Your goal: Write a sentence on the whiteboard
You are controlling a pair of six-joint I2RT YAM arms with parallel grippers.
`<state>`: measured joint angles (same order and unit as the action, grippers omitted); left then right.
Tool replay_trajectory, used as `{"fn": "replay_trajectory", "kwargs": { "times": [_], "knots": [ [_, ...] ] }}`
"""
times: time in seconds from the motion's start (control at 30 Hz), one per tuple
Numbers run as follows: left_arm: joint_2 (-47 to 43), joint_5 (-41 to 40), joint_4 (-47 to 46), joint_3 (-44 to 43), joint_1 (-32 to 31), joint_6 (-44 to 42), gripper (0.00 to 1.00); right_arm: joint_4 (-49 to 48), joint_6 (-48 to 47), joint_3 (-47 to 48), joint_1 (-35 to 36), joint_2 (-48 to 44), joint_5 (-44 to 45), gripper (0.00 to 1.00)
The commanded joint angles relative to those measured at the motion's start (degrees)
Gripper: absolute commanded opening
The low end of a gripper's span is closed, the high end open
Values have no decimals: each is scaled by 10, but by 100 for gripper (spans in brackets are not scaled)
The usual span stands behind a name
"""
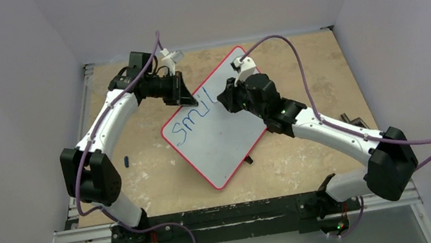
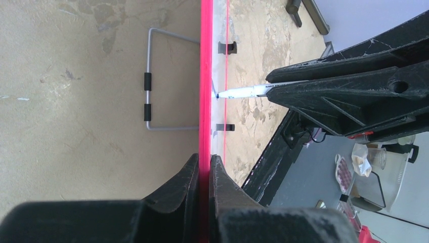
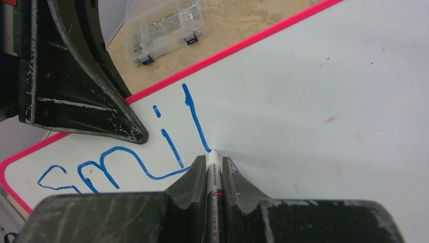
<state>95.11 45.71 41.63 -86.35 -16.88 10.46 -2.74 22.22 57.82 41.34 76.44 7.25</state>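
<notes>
The whiteboard (image 1: 230,145) lies tilted on the table, white with a red rim (image 2: 205,76). Blue letters of the sentence (image 1: 190,122) read "smil" along its upper left side (image 3: 126,162). My left gripper (image 1: 186,97) is shut on the board's rim, and the wrist view shows the red edge pinched between its jaws (image 2: 205,159). My right gripper (image 3: 209,161) is shut on a white marker (image 3: 213,174). The marker's tip touches the board at the foot of the "l". The marker (image 2: 243,92) also shows from the side, meeting the board.
A clear plastic compartment box (image 3: 164,28) sits past the board's far edge. A small blue cap (image 1: 126,161) lies on the table left of the board. A wire stand (image 2: 152,81) lies under the board. A dark object (image 1: 351,119) sits at the right.
</notes>
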Motion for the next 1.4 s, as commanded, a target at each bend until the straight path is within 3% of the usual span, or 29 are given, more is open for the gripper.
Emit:
{"fn": "replay_trajectory", "kwargs": {
  "times": [0.0,0.77,1.2,1.37],
  "knots": [
    [-33,-11,-41,-2,2,-21,0,26,-15,11,-2,-5,29,0],
    [-38,-5,-47,3,2,-16,0,61,-32,108,-9,15,35,0],
    [-39,-4,-49,3,2,-14,0,30,-22,50,-9,-73,45,0],
    [-41,-9,-50,6,2,-14,0,-24,-15,17,-10,-85,31,0]
  ]
}}
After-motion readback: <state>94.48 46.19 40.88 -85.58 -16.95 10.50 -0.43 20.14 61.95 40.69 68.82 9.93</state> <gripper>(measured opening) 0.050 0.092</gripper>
